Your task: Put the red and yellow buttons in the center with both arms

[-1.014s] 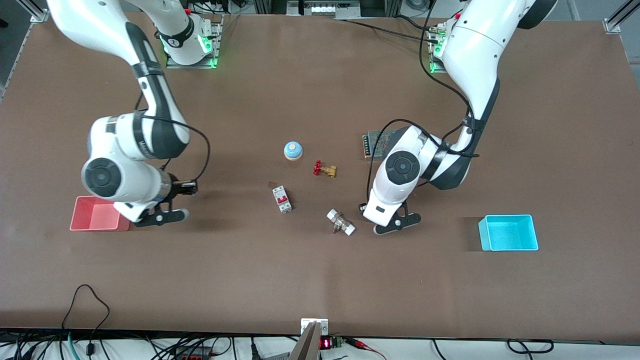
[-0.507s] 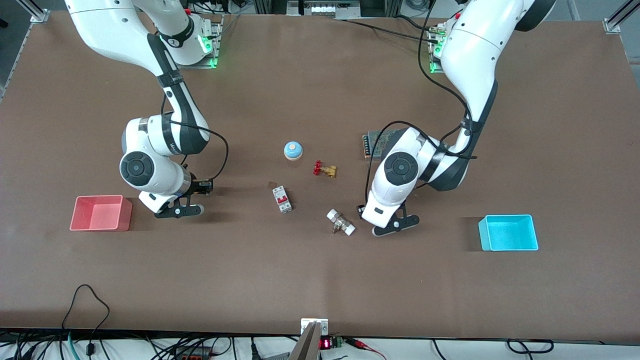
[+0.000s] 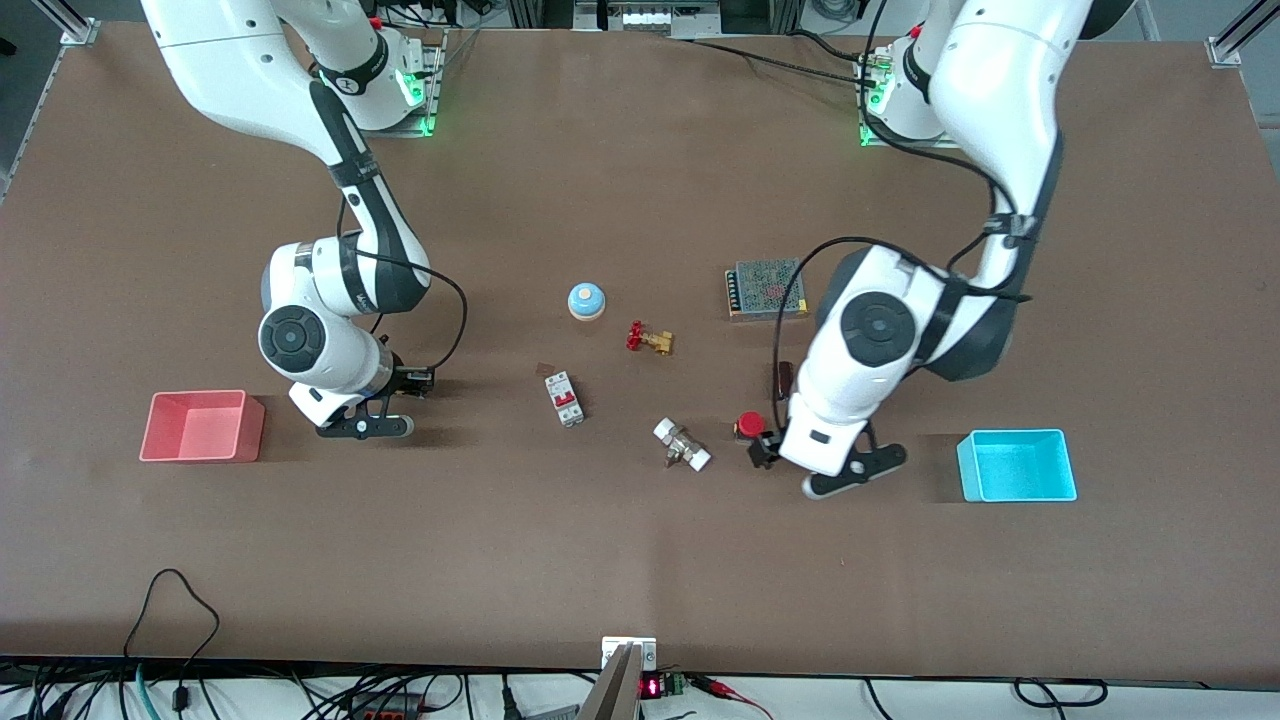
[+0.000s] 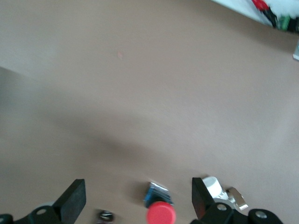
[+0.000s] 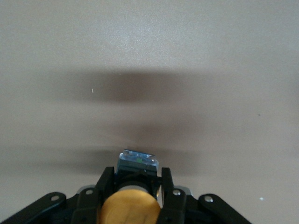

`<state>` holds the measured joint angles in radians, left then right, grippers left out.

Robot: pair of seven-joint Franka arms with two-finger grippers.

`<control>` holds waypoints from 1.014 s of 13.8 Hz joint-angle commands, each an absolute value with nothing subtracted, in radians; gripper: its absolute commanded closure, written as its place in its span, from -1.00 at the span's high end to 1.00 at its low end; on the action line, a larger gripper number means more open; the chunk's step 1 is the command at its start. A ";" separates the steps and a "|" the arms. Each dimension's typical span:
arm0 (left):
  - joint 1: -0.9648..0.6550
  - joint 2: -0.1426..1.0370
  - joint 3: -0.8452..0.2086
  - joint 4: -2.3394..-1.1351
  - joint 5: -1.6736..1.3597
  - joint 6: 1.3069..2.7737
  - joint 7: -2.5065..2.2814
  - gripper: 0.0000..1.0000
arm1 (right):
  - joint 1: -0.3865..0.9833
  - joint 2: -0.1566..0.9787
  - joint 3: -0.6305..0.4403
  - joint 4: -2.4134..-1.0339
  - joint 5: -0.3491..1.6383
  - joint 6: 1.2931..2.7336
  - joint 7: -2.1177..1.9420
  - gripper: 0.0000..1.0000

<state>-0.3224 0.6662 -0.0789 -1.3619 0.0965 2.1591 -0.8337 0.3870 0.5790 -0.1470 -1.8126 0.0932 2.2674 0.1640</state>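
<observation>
The red button stands on the brown tabletop beside a white-ended fitting. In the left wrist view the red button shows low between the spread fingers, untouched. My left gripper is open and empty, over the table between the red button and the cyan bin; it also shows in the left wrist view. My right gripper is over the table between the pink bin and the circuit breaker. In the right wrist view the right gripper is shut on the yellow button. The front view hides that button.
A light-blue dome, a brass valve with a red handwheel, a circuit breaker and the white-ended fitting lie mid-table. A meshed power supply sits near the left arm. Pink bin and cyan bin stand at the ends.
My left arm has swung toward the cyan bin, uncovering the red button on the table. My right arm has come down beside the pink bin.
</observation>
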 commanded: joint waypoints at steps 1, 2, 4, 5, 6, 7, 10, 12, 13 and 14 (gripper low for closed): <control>-0.278 0.588 -0.084 -1.388 0.112 2.079 -0.763 1.00 | 0.400 0.586 -0.155 -1.825 0.097 2.290 0.160 -0.50; -0.272 0.563 -0.084 -1.391 0.110 2.048 -0.726 1.00 | 0.400 0.589 -0.155 -1.824 0.097 2.292 0.160 -0.50; -0.236 0.522 -0.086 -1.391 0.110 1.994 -0.654 1.00 | 0.400 0.589 -0.155 -1.824 0.095 2.298 0.160 -0.48; -0.216 0.503 -0.086 -1.393 0.109 1.974 -0.605 1.00 | 0.399 0.589 -0.155 -1.819 0.098 2.296 0.161 0.01; -0.198 0.489 -0.086 -1.393 0.109 1.958 -0.562 1.00 | 0.403 0.588 -0.155 -1.815 0.100 2.293 0.173 0.99; -0.181 0.474 -0.086 -1.394 0.109 1.947 -0.522 1.00 | 0.403 0.578 -0.155 -1.807 0.101 2.290 0.179 1.00; -0.134 0.428 -0.087 -1.396 0.107 1.895 -0.412 1.00 | 0.394 0.485 -0.163 -1.792 0.103 2.280 0.170 1.00; -0.089 0.384 -0.092 -1.414 0.103 1.870 -0.320 1.00 | 0.377 0.415 -0.173 -1.775 0.103 2.238 0.170 1.00; -0.068 0.359 -0.094 -1.433 0.100 1.868 -0.275 1.00 | 0.364 0.382 -0.185 -1.758 0.103 2.209 0.167 1.00; -0.048 0.335 -0.095 -1.445 0.100 1.862 -0.235 1.00 | 0.348 0.350 -0.196 -1.735 0.103 2.171 0.160 1.00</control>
<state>-0.0929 0.4182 -0.0788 -1.3703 0.0967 1.8716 -0.3217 0.3786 0.4293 -0.1847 -1.7474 0.0932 2.2383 0.1642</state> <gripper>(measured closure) 0.000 0.000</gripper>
